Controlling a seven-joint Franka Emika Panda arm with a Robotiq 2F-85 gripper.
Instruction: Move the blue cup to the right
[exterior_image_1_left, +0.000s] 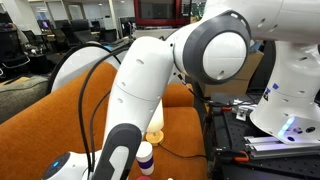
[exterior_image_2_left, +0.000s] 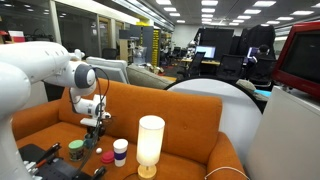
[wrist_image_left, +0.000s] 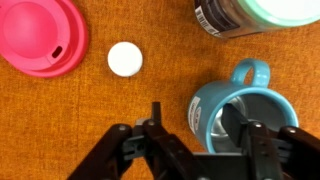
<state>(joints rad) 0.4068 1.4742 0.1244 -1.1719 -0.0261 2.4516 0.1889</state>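
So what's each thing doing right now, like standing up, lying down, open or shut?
white cup: standing upright, not held.
lamp: standing upright.
teal mug: upright, mouth up.
pink lid: lying flat, on no cup.
gripper: open, nothing gripped.

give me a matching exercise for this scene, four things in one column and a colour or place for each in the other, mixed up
Things:
1. lamp
2. white cup
3. mug
4. round lid

Descriptions:
A. pink, top left of the wrist view
B. teal, with a handle, close to the end effector
C. tall, with a cream cylinder shade
D. white top and dark band, standing beside the lamp

Pairs: 1-C, 2-D, 3-B, 4-A
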